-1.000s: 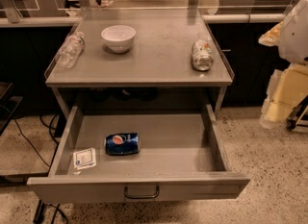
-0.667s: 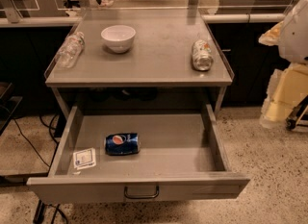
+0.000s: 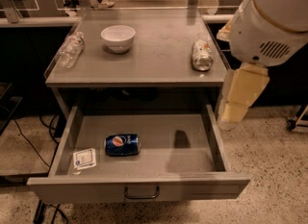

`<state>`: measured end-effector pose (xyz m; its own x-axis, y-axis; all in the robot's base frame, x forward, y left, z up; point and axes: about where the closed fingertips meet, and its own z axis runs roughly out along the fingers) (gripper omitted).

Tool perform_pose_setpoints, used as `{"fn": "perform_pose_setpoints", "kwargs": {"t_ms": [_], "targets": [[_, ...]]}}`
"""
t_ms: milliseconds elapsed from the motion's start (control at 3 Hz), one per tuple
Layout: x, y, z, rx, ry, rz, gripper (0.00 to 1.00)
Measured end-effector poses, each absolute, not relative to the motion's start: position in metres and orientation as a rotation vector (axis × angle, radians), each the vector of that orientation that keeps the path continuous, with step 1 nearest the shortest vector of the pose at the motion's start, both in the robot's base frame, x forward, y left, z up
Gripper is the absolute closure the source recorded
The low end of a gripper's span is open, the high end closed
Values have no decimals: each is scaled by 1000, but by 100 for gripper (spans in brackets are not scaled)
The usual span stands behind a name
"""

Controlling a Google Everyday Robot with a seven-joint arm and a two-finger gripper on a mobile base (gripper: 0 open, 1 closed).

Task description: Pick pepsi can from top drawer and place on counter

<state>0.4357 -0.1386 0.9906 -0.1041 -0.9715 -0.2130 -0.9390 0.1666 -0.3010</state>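
Well, the top drawer [image 3: 96, 187] is pulled out wide, and the pepsi can [image 3: 122, 144] is inside it. The can is lying on its side on the drawer floor, over on the left part and a bit toward the front. It is small and dark blue. It has a round red, white and blue mark on it that faces up, and white letters next to the mark. Its two ends are shiny silver. Just beside the can, to its left, lies a small white square packet [image 3: 84, 158] near the drawer's left wall. The two do not seem to touch. A dark bar handle [image 3: 141, 192] sits on the front of the drawer. Above the drawer is the counter [image 3: 159, 64], flat and grey. A white bowl [image 3: 118, 37] stands on it near the back. A clear plastic bottle [image 3: 70, 50] lies along the left edge, and a silver can [image 3: 202, 55] lies on its side near the right edge. The gripper [image 3: 229, 121] hangs on the right, under a big white round part of the arm. It is pale yellow and points down, just outside the drawer's right wall and well apart from the pepsi can. It holds nothing that can be seen, and it is open.
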Motion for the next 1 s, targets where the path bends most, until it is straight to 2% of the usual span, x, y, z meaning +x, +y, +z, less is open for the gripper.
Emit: {"fn": "perform_pose_setpoints", "kwargs": {"t_ms": [333, 667, 1000], "targets": [[431, -92, 1000, -1876, 2020, -110, 0], [429, -88, 1000, -1868, 2015, -106, 0], [468, -49, 941, -1881, 2049, -133, 0]]}}
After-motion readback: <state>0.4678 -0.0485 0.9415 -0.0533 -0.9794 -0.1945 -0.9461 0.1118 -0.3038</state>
